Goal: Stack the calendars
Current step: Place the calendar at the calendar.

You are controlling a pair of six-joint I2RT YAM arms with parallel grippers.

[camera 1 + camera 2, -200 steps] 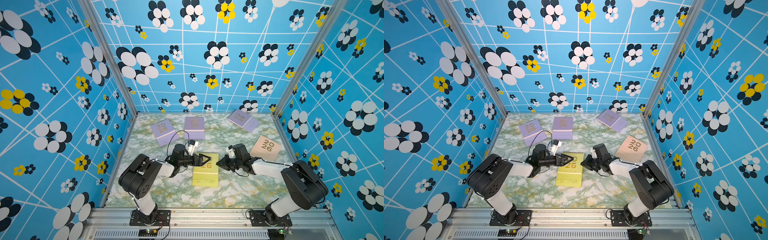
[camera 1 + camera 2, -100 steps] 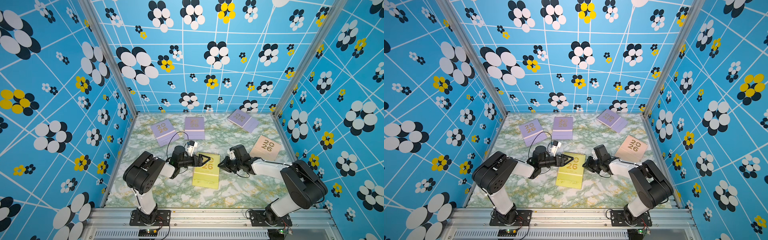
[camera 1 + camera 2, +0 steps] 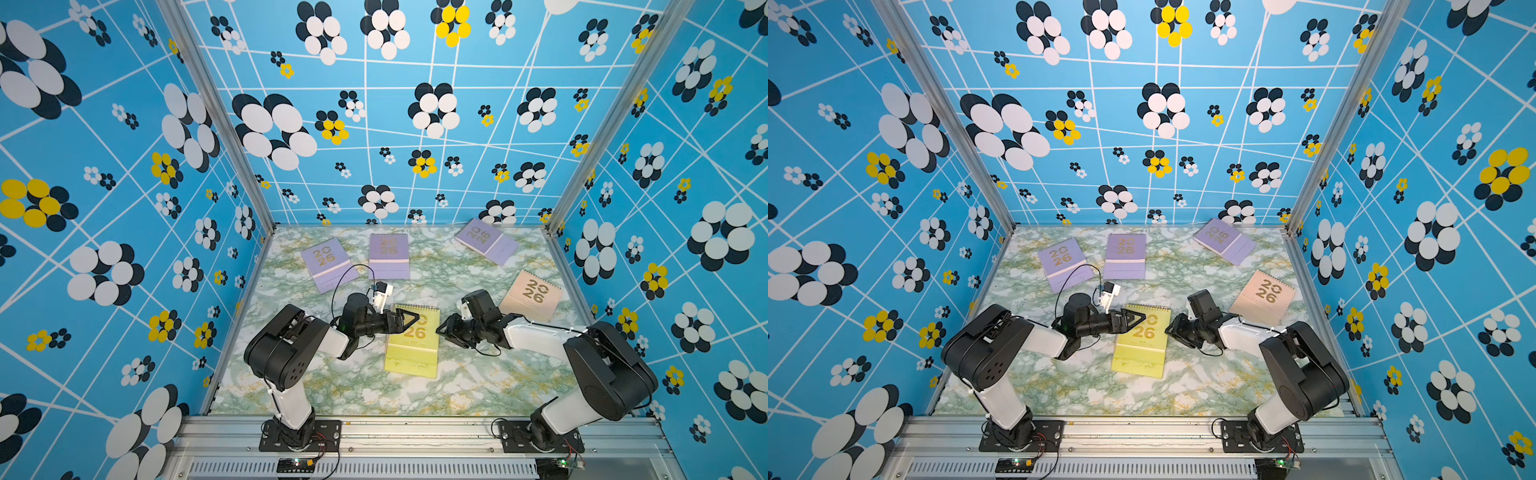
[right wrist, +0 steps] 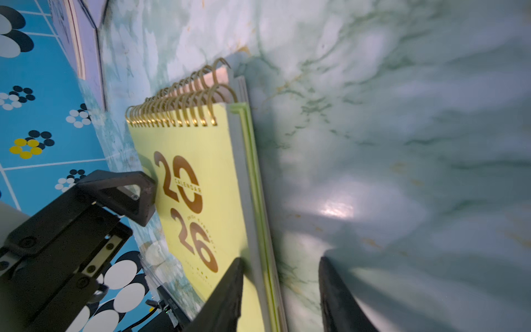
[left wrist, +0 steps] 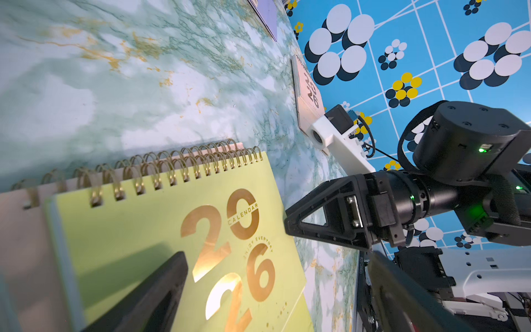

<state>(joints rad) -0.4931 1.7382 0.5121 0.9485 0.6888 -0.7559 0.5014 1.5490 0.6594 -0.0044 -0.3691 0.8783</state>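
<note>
In both top views the yellow calendar [image 3: 411, 347] lies flat near the middle of the marbled worktop [image 3: 332, 386], between the two arms. The left gripper [image 3: 409, 321] reaches over its corner by the spirals. The right gripper [image 3: 441, 332] sits at its opposite long edge. Along the back lie a left lilac calendar [image 3: 328, 264], a middle lilac calendar [image 3: 388, 255] and a right lilac calendar [image 3: 486, 241], well apart. A peach calendar [image 3: 532, 295] lies at the right side.

In the left wrist view the left jaws are spread wide, with one finger [image 5: 155, 290] low over the yellow cover. A lower peach calendar [image 5: 23, 230] shows beneath the yellow one.

In the right wrist view the right jaws are partly parted and straddle the stack's long edge without clamping it.
</note>
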